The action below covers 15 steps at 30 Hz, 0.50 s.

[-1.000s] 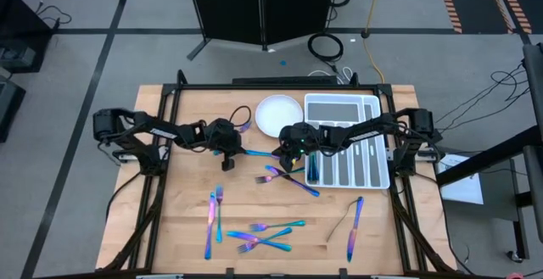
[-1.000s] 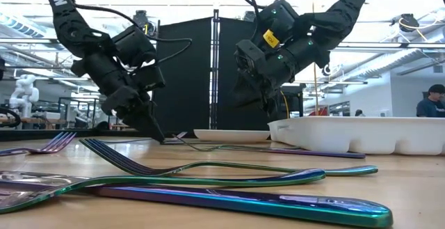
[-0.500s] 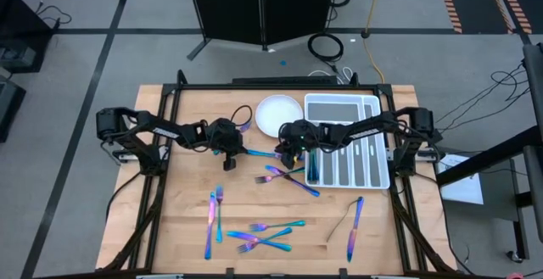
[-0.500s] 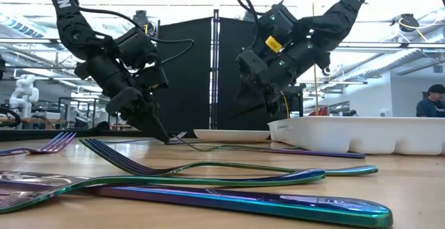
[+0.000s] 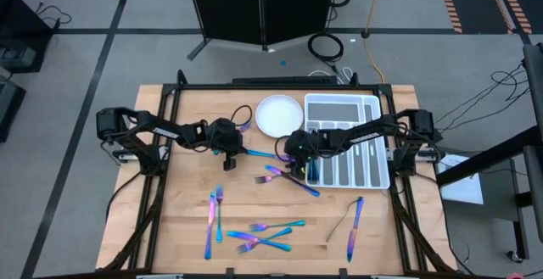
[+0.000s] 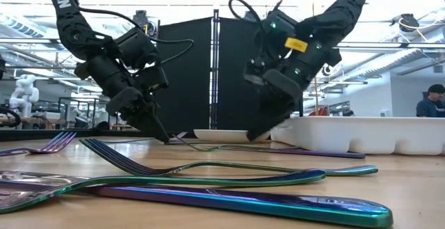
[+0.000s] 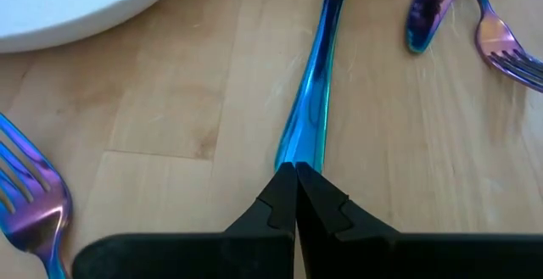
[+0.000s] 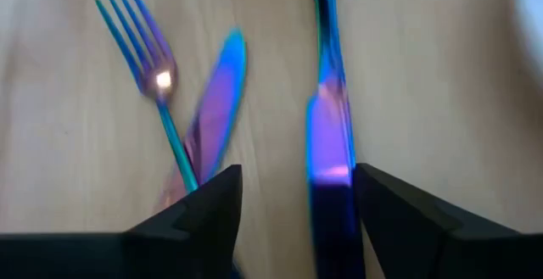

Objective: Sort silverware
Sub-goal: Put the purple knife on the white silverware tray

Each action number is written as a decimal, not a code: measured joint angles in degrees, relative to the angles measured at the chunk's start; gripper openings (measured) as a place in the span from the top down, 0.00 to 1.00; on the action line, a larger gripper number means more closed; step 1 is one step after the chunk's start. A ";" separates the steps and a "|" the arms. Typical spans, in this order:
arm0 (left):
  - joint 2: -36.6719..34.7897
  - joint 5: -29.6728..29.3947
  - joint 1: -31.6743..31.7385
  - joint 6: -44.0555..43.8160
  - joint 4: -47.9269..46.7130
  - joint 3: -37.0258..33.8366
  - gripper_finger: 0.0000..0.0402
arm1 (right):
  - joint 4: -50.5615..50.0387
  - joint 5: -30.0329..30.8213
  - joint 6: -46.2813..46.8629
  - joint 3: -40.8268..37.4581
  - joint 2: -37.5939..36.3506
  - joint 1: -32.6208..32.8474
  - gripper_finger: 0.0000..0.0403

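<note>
Fingers spread wide, the right gripper (image 8: pixel 293 220) straddles a blue knife (image 8: pixel 329 126) to seize it; the left gripper (image 7: pixel 295 196) waits, pinched shut, at the knife's other end.

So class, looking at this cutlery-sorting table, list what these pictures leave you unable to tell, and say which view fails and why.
- Tray contents: too small in the high view; its wall hides them in the low view.
- Blue piece at the shut left claw: far end cut off by the left wrist view's edge, so its type is unknown.
- Knife between the open right claw fingers: blurred; contact unclear.
</note>
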 joint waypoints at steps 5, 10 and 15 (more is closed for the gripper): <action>0.00 0.01 0.00 -0.01 0.01 -0.02 1.00 | -3.19 1.53 -0.80 0.04 0.02 0.08 0.45; 0.00 0.09 0.00 -0.01 0.01 -0.04 1.00 | -6.82 3.62 -1.46 0.11 -0.07 0.23 0.49; 0.00 0.18 0.00 -0.02 0.01 -0.04 1.00 | -7.02 7.99 -1.38 0.08 -0.05 1.07 0.56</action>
